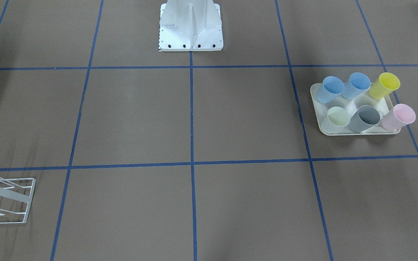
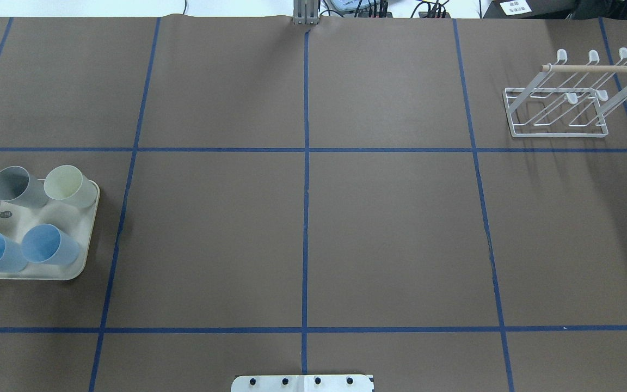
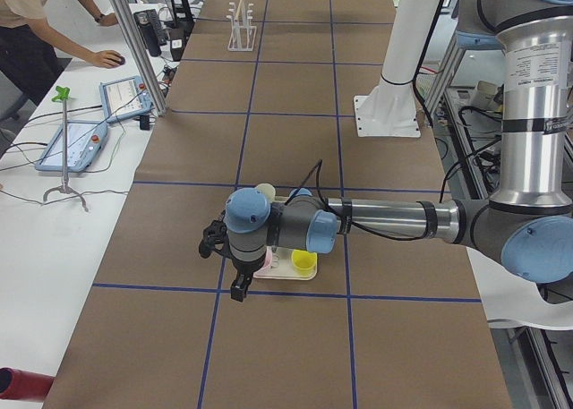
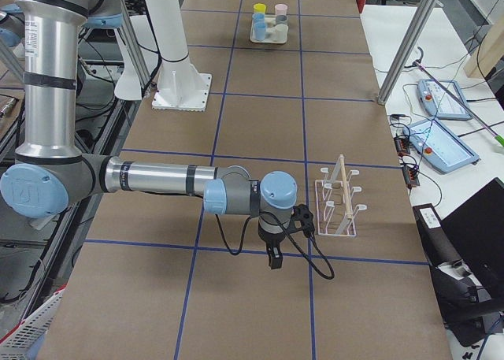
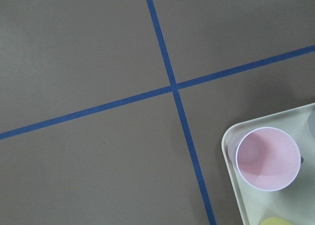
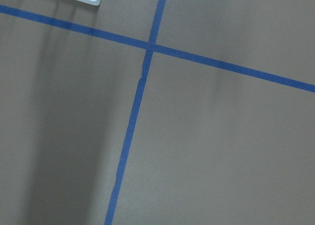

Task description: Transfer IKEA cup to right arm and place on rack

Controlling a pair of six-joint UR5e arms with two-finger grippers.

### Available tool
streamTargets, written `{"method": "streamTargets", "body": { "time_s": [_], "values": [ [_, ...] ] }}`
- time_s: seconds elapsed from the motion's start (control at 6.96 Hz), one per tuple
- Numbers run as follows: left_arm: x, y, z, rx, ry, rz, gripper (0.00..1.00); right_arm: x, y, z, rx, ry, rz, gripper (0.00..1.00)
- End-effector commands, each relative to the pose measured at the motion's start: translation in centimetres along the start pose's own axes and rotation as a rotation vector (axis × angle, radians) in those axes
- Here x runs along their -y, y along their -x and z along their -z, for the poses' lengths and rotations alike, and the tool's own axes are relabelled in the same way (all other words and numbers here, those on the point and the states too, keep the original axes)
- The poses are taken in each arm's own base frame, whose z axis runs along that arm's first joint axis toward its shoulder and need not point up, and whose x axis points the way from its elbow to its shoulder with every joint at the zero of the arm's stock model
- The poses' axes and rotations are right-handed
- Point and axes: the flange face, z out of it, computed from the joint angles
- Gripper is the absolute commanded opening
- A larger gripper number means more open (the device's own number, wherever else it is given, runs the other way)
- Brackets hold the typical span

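Standing cups: six IKEA cups stood upright, mouths up, in two rows of three on the tray [image 1: 316, 108]. One row held a blue cup [image 1: 330, 89], a second blue cup [image 1: 356, 85] and a yellow cup [image 1: 385, 85]. The other held a pale green cup [image 1: 337, 117], a grey cup [image 1: 367, 119] and a pink cup [image 1: 398, 116].
Tray: cream, it lay on the bench [image 1: 230, 119] towards the robot's left end, well apart from the rack.
Rack: the white wire rack [image 2: 558, 114], with a wooden dowel [image 2: 599, 68] across its top, stood towards the robot's right end, on the bench's far side.
Left gripper: the left gripper [image 3: 239, 288] pointed down over the bare bench just beyond the tray's end by the pink cup, and the wrist camera looked into that cup. It held nothing, but how far it was open could not be told.
Right gripper: on the right arm [image 4: 157, 177], the right gripper [image 4: 272, 257] pointed down over the bench near the rack, apart from it. Its opening could not be told, but it held nothing.
Person: a person [image 3: 27, 24] leaned over a white side table.
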Motion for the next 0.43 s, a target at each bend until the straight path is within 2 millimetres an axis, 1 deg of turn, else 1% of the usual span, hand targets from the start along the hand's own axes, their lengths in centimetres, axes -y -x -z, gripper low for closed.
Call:
{"method": "streamTargets", "body": {
  "time_s": [0.0, 0.14, 0.29],
  "values": [
    [0.1, -0.58, 0.6, 0.005, -0.035, -0.036, 1.0, 0.05, 0.13, 0.08, 0.007, -0.003, 0.002, 1.0],
    [-0.14, -0.59, 0.7, 0.005, -0.061, -0.052, 1.0, 0.07, 0.18, 0.14, 0.007, -0.004, 0.003, 1.0],
    [0.63, -0.86, 1.22, 0.015, -0.075, -0.067, 1.0, 0.07, 0.18, 0.14, 0.007, -0.004, 0.003, 1.0]
  ]
}}
